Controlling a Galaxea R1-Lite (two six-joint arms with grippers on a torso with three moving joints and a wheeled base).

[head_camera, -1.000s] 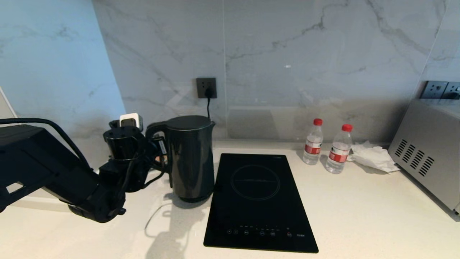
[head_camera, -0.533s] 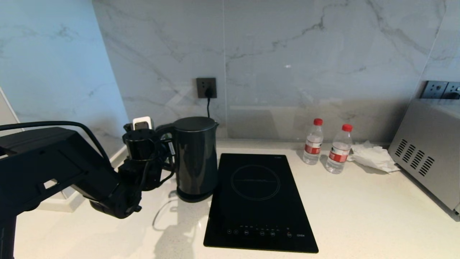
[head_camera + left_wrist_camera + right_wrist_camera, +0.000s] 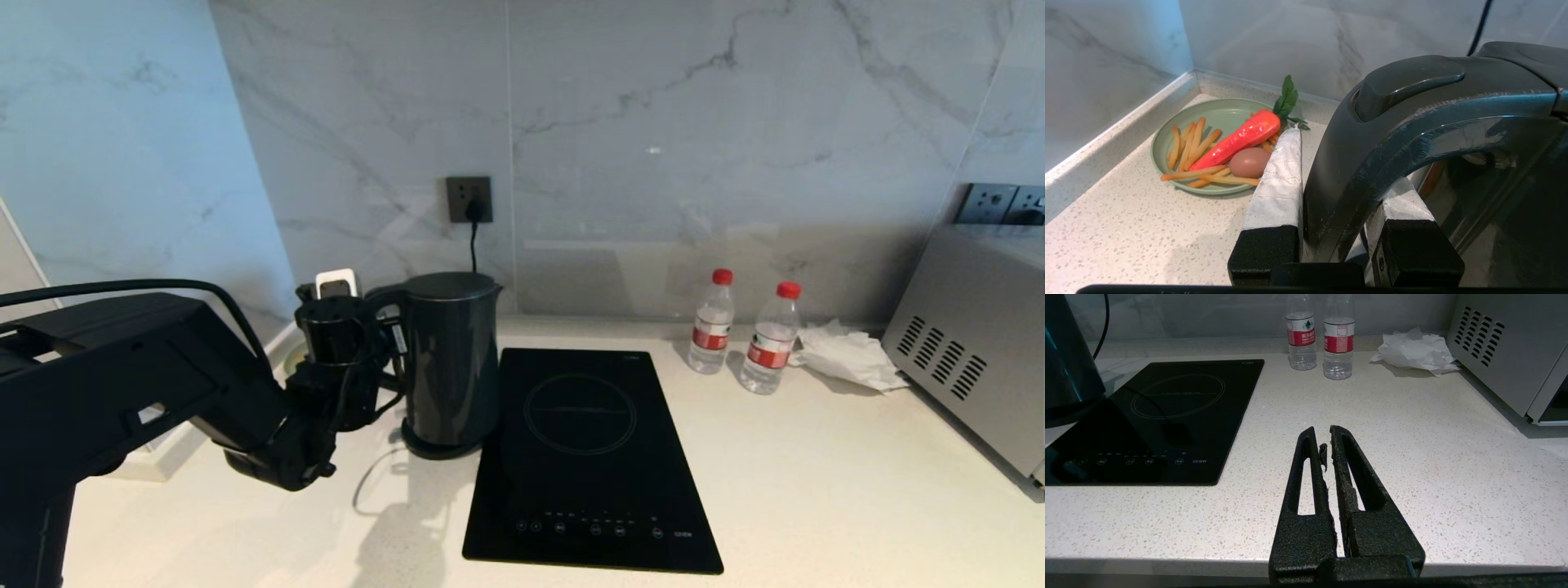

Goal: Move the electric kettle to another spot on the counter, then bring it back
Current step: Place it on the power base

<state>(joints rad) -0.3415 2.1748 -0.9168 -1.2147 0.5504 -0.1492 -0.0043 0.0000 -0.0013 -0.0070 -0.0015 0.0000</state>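
- The electric kettle (image 3: 449, 359) is finished in glossy black plastic, with scuffed streaks along the handle (image 3: 1372, 163).
- The counter (image 3: 816, 474) is made of white, finely speckled stone with a smooth finish.
- The induction hob (image 3: 584, 457) is faced in glossy black glass.
- The wall (image 3: 653, 122) is clad in polished marble-look panels.
- The left gripper (image 3: 1331, 192) fingers (image 3: 1278, 179) are covered in rough silvery-white wrap.
- The right gripper (image 3: 1327, 437) is made of coarse matt black material.
- The plate (image 3: 1167, 139) is matt green.

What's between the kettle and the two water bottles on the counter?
The black induction hob lies flat between the electric kettle and the water bottles, then bare counter; the head view shows it.
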